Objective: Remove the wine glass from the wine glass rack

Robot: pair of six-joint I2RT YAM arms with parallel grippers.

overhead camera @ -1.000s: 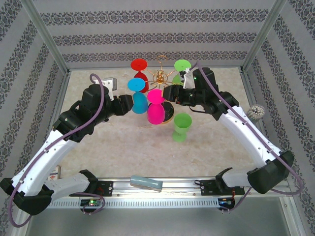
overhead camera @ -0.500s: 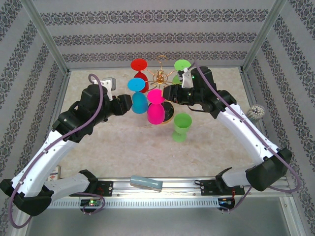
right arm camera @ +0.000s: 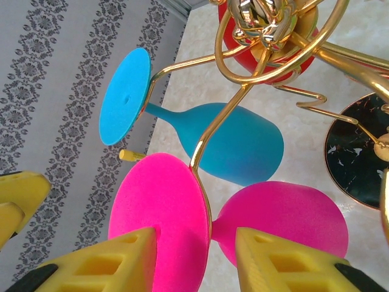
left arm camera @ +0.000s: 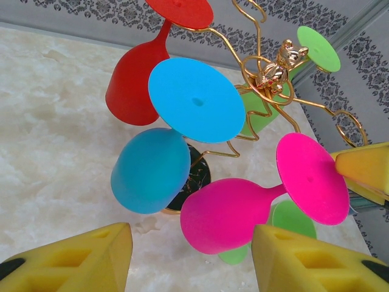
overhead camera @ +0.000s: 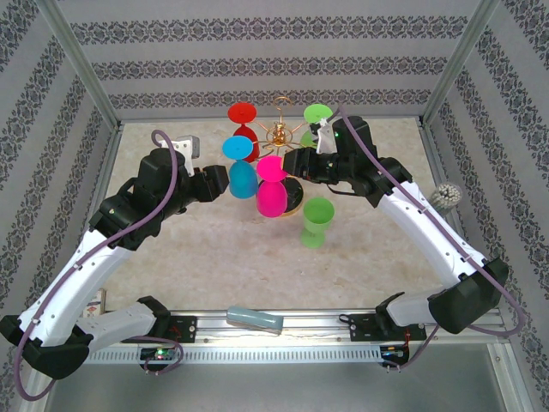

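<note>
Marble table (overhead camera: 214, 249) | rack (overhead camera: 280, 133) bearing glasses | left gripper (left arm camera: 191, 237) spread, beside blue glass (left arm camera: 152, 170) | right gripper (right arm camera: 194, 240) spread, astride pink glass (right arm camera: 285, 219) foot

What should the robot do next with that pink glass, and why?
Probably close the right fingers gently on the pink glass: its foot sits between them, hung on the gold rack, and the left fingers stand open facing its bowl, ready to steady it.

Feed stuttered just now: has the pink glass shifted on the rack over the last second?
No. In the top view the pink glass hangs exactly where it was against the wine glass rack.
</note>
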